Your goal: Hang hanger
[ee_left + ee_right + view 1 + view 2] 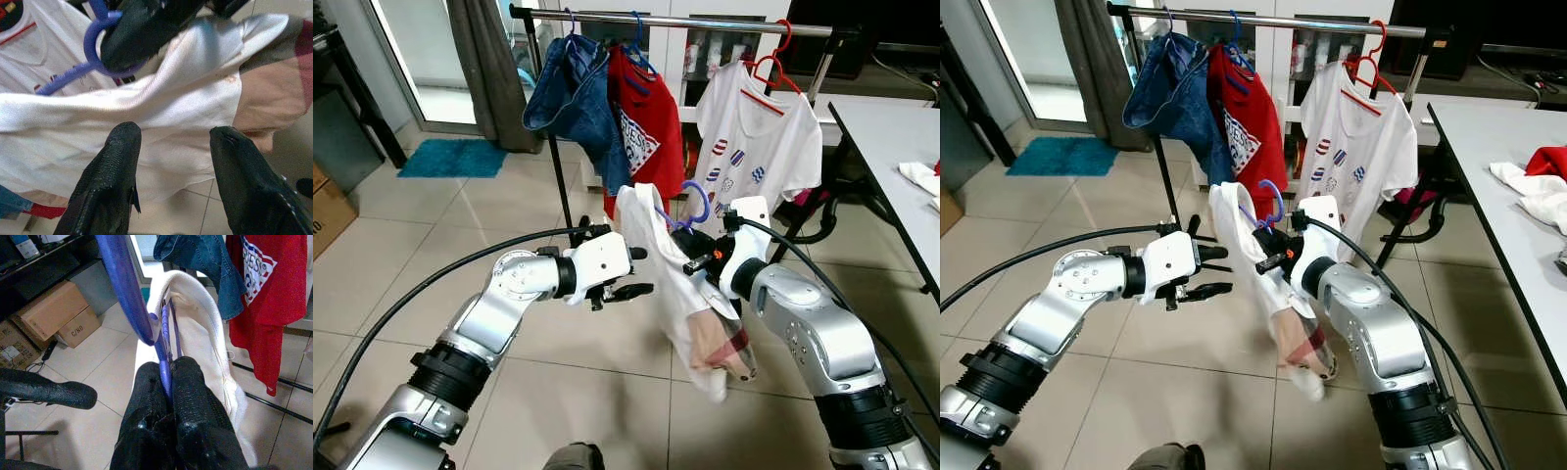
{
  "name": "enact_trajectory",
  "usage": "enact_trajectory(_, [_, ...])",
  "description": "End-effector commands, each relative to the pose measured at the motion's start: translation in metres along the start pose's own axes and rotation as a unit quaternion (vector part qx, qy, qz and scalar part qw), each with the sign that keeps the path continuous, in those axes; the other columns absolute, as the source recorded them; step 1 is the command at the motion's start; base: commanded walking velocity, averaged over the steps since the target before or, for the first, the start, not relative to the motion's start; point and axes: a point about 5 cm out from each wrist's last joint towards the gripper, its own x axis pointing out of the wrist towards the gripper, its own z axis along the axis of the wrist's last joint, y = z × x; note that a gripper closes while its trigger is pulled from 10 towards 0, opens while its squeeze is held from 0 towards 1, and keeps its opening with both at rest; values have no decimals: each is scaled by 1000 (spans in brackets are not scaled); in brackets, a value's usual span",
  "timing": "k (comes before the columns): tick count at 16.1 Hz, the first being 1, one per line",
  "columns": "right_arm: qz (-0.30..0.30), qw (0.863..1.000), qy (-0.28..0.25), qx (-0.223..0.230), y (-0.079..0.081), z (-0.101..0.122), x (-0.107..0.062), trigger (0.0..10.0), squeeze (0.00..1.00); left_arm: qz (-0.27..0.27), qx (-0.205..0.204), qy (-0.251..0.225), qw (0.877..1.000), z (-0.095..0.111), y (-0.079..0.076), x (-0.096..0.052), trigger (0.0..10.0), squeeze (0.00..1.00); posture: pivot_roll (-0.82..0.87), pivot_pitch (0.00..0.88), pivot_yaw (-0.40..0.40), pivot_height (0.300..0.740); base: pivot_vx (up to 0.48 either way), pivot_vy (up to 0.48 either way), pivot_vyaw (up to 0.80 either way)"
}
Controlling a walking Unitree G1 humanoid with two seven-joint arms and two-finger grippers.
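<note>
Left gripper (641, 271) hovers spread wide, just beside the shirt (680, 294). Right gripper (167, 382) pinches the purple hanger (695, 204) at its neck, below the rail (705, 22). Light, stiff plastic; limp cloth may slip, so hold near the hook

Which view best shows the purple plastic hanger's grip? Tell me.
Right wrist view: the right end effector is pinched on the purple plastic hanger. The eye views show its hook above the white garment; the left wrist view shows the hook.
</note>
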Motion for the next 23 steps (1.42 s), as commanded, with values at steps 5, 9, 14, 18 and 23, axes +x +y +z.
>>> enact_trajectory(5, [0, 1000, -26, 12, 1, 11, 2, 10000, 0, 27, -23, -46, 998, 13, 4, 33, 10000, 0, 15, 0, 64, 740, 0, 0, 0])
enact_trajectory(9, [-5, 999, -29, 22, 0, 10, 1, 10000, 0, 15, -43, -103, 994, 32, 1, 51, 10000, 0, 7, 0, 73, 740, 0, 0, 0])
enact_trajectory(14, [-57, 998, -17, 34, -13, 1, -1, 10000, 0, -86, -103, -195, 972, 58, -25, 50, 10000, 0, -8, 0, 90, 740, 0, 0, 0])
enact_trajectory(18, [-110, 990, -23, 80, -27, -3, -4, 10000, 0, -19, -99, -61, 993, 10, -21, 26, 10000, 0, 2, 0, 71, 740, 0, 0, 0])
enact_trajectory(23, [-154, 972, -72, 163, -40, 17, 9, 10000, 0, 6, -125, -38, 991, -3, -33, 8, 10000, 0, 4, 0, 42, 740, 0, 0, 0])
